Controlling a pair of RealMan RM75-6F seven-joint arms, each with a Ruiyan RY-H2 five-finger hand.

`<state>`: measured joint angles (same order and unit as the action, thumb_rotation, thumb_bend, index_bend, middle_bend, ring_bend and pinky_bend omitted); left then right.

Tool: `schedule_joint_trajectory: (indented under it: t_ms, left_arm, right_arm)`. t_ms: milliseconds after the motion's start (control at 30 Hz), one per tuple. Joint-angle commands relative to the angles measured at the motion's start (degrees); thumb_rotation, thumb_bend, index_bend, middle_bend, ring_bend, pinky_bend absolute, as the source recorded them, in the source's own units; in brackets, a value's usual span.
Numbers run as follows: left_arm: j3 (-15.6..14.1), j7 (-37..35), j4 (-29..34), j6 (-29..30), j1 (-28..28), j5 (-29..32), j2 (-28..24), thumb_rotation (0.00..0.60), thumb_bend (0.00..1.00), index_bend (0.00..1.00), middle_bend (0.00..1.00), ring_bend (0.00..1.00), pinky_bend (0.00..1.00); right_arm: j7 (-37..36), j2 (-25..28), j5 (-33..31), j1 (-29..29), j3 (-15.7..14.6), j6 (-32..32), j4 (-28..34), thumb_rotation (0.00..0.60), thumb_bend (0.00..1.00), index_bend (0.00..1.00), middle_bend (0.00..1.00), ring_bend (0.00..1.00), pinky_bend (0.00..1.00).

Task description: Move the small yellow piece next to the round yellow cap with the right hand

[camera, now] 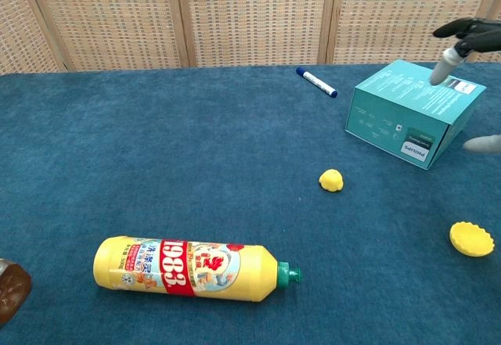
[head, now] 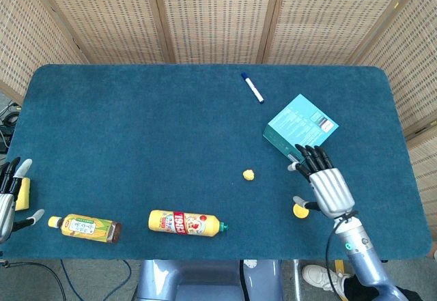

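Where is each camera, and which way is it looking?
Head view: sits high, looks almost straight down at the table; shows the right hand on its arm and the left hand at the edge.
Chest view: sits low at the near edge, looks across toward the wicker screens; only fingertips of the right hand show.
Both show the small yellow piece, round yellow cap, teal box and marker.
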<state>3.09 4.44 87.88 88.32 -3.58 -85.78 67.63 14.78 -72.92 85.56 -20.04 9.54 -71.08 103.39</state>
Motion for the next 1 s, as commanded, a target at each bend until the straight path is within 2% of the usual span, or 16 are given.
schedule_joint_trajectory:
  t_ms: [33, 167, 333, 400, 500, 700, 1000]
  left_arm:
    - [0.02, -0.35, -0.11, -0.18, -0.05, 0.10, -0.08, 0.600, 0.05, 0.00, 0.00, 0.00, 0.00]
    - [0.00, -0.80, -0.19, -0.23, -0.06, 0.05, -0.16, 0.600, 0.05, 0.00, 0.00, 0.00, 0.00]
    - [-0.08, -1.12, -0.27, -0.44, -0.15, -0.06, -0.20, 0.600, 0.05, 0.00, 0.00, 0.00, 0.00]
    - [-0.03, -1.31, -0.32, -0.57, -0.19, 0.06, -0.21, 0.600, 0.05, 0.00, 0.00, 0.00, 0.00]
    - [-0.02, -1.48, -0.41, -0.75, -0.26, 0.12, -0.21, 0.600, 0.05, 0.00, 0.00, 0.00, 0.00]
    - [-0.22, -1.42, -0.44, -1.03, -0.42, -0.15, -0.12, 0.600, 0.05, 0.00, 0.00, 0.00, 0.00]
    - [-0.46, -1.00, -0.37, -1.49, -0.59, -0.26, 0.04, 0.600, 0.05, 0.00, 0.00, 0.00, 0.00]
  right_arm:
    - [6.12, -4.43, -4.79, -3.78, 1.63, 4.35, 3.03, 0.600, 0.00, 0.36, 0.05, 0.00, 0.01]
    - [10.80, -8.57, -8.50, -6.42, 2.43, 6.51, 3.03, 0.600, 0.00, 0.39, 0.09, 0.00, 0.03]
    - [15.56, -12.99, -12.29, -9.32, 3.45, 7.85, 2.29, 0.600, 0.00, 0.43, 0.20, 0.11, 0.10]
    - [17.51, -14.70, -13.25, -10.34, 3.96, 7.54, 1.70, 0.600, 0.00, 0.45, 0.27, 0.19, 0.17]
    - [19.39, -16.75, -14.47, -11.62, 4.76, 7.05, 0.67, 0.600, 0.01, 0.51, 0.35, 0.25, 0.28]
    - [20.66, -19.64, -15.99, -13.51, 5.49, 6.84, -2.67, 0.600, 0.01, 0.54, 0.40, 0.28, 0.33]
    - [22.68, -23.08, -21.32, -16.54, 5.82, 9.16, -8.81, 0.600, 0.02, 0.56, 0.40, 0.28, 0.33]
